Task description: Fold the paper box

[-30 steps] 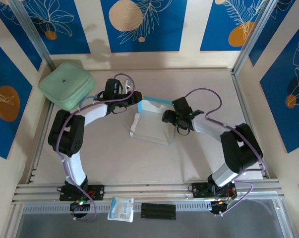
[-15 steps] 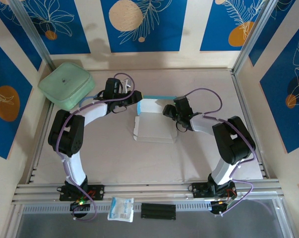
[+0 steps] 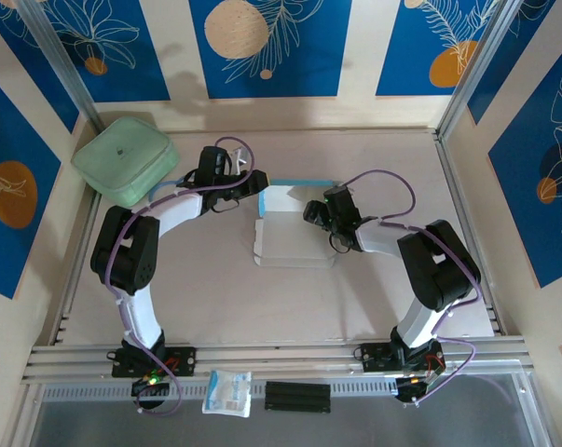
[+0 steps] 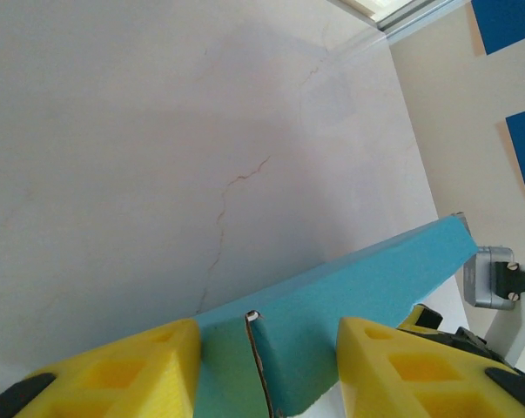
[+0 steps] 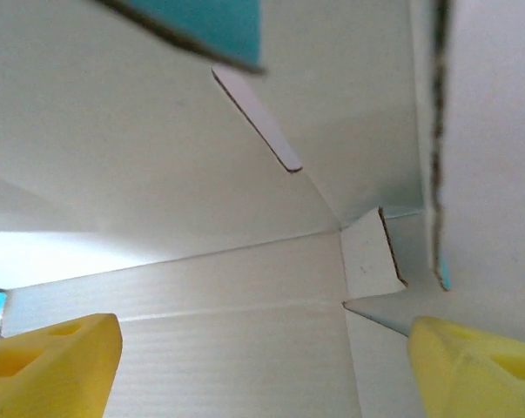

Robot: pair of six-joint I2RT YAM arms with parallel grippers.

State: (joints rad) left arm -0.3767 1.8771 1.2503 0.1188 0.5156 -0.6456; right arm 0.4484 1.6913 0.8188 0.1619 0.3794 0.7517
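Observation:
The paper box (image 3: pixel 290 240) lies half-formed at mid-table, white inside, with a light blue far wall (image 3: pixel 304 183) standing up. My left gripper (image 3: pixel 255 183) is at its far left corner. In the left wrist view the yellow fingers (image 4: pixel 114 374) stand either side of the blue wall (image 4: pixel 366 279), where a flap edge meets it, so the left gripper (image 4: pixel 266 374) is part open at the box. My right gripper (image 3: pixel 316 216) sits at the box's right side. It stands open (image 5: pixel 262 366) over the white floor panel (image 5: pixel 227 287), and a pointed flap tip (image 5: pixel 375 309) reaches toward its right finger.
A pale green rounded case (image 3: pixel 125 159) sits at the far left corner. A small clear packet (image 3: pixel 227 391) and a black strip (image 3: pixel 297 396) rest on the front rail. Walls enclose the table on three sides.
The right gripper moved away from me along the box's right side. The box swung square, its near edge now level. The left arm stayed put.

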